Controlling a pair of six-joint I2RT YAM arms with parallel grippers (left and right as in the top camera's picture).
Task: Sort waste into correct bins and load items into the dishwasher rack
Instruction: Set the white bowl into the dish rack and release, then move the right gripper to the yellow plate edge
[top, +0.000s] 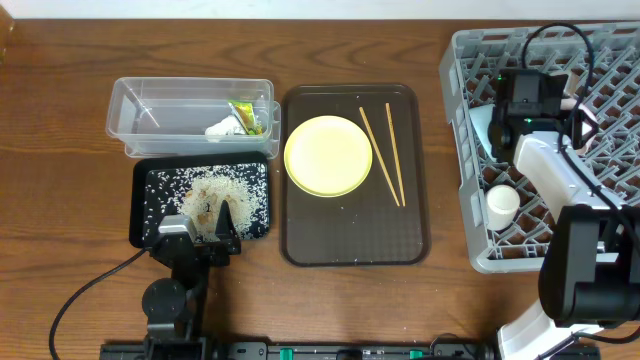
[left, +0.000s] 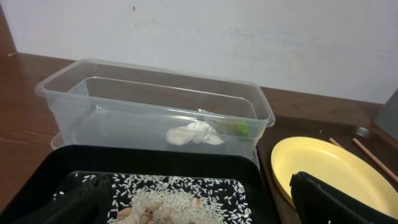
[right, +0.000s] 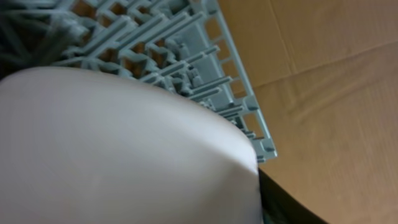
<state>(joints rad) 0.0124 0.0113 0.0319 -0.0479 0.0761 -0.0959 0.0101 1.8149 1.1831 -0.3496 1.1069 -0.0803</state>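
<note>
The left claw (top: 205, 232) hangs over the near edge of the black tray (top: 145, 205), its fingers (left: 336, 202) spread wide with nothing between them. Rice grains (top: 215, 195) lie scattered and heaped in that tray. Just behind it stands the clear tub (top: 130, 105), with the yellow-green wrapper (top: 243, 117) and the white scrap (top: 222, 127) inside, touching each other. On the brown serving tray (top: 350, 240) in the middle of the desk (top: 60, 150) sit the yellow plate (top: 328, 155) and, just to its right, the two chopsticks (top: 381, 155). The grey rack (top: 600, 150) stands at the right side; a white bowl (top: 502, 203) rests in its near left corner. The right claw (top: 500, 118) is over the rack beside the light-blue bowl (top: 482, 130). It is partly open and still opening; a pale curved surface fills its wrist view.
</note>
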